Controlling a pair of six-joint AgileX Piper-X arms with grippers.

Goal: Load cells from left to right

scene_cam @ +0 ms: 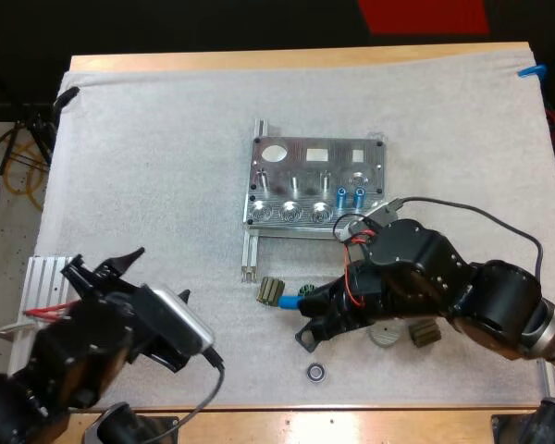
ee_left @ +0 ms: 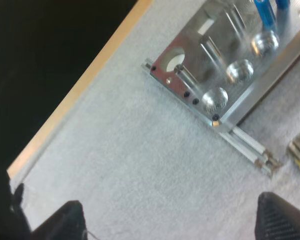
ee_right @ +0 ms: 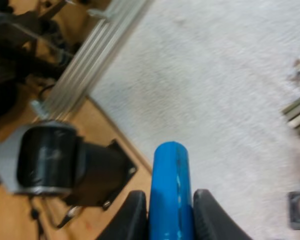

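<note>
Right tool [scene_cam: 307, 313] clamps a blue cylinder [scene_cam: 289, 302] over the mat [scene_cam: 166, 166], near the fixture [scene_cam: 314, 185]; its long axis slants downward, free end pointing leftward. Left tool [ee_left: 170, 225] gapes wide, empty.

Light bright and even, from overhead; the mat [scene_cam: 166, 166] reads near-white in the high view. Shadows soft and faint. Glare on the fixture's [scene_cam: 316, 180] machined face, strongest at the round recesses. Beyond the surface's [scene_cam: 259, 60] far edge, black. The cylinder [ee_right: 171, 170] in my right hand [ee_right: 171, 200] carries a pale sheen.
</note>
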